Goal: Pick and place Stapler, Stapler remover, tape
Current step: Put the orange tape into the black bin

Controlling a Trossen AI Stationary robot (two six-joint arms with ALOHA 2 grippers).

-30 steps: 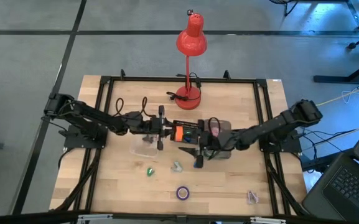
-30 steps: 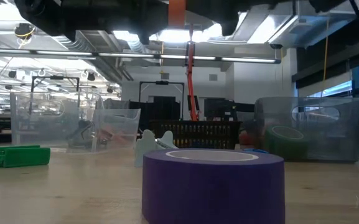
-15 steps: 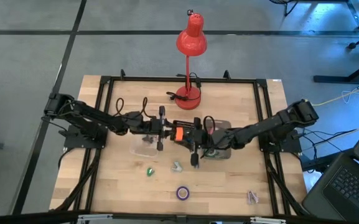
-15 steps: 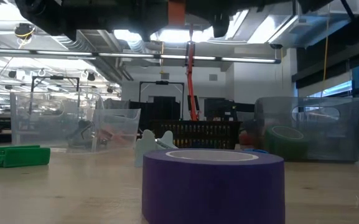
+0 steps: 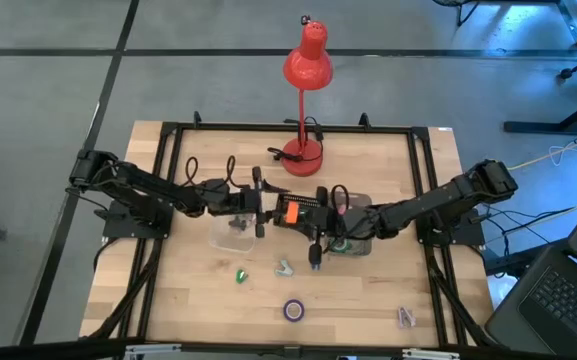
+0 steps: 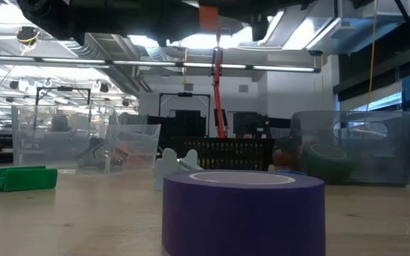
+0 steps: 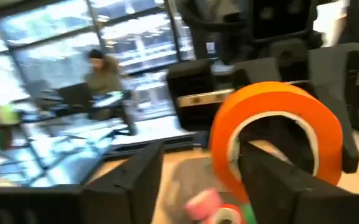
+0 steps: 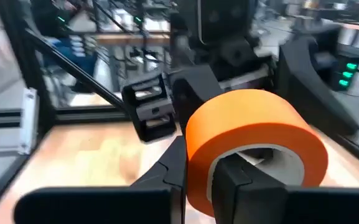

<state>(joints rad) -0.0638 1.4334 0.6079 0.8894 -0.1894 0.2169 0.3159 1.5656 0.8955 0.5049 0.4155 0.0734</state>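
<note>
An orange tape roll [image 5: 290, 212] hangs in the air over the table's middle, between my two grippers. My right gripper [image 5: 304, 216] comes from the right and is shut on it [image 8: 254, 149]. My left gripper [image 5: 273, 209] faces it from the left, open, one finger [image 7: 272, 180] in front of the roll's hollow. A purple tape roll [image 5: 294, 310] lies flat near the front edge. A pale claw-shaped piece [image 5: 284, 267], perhaps the stapler remover, lies on the wood. I cannot pick out the stapler. My right gripper holds the orange roll by its wall [image 8: 198, 158], one finger [image 8: 241, 180] inside the hollow and one [image 8: 167, 180] outside. The fingers come level from the table's right. The roll stands on edge, clear of the table. My left gripper: I cannot tell whether it touches the roll.
A clear bin [image 5: 353, 238] with pink and green rolls stands under my right arm, another clear bin [image 5: 231, 232] under my left. A red desk lamp [image 5: 306, 90] stands at the back. A small green piece [image 5: 240, 275] and a small item [image 5: 405, 316] lie near the front.
My right gripper was already at the orange roll, and has taken hold of it. My left gripper, which held the roll, has opened. The roll has stayed in the air at about the same place.
</note>
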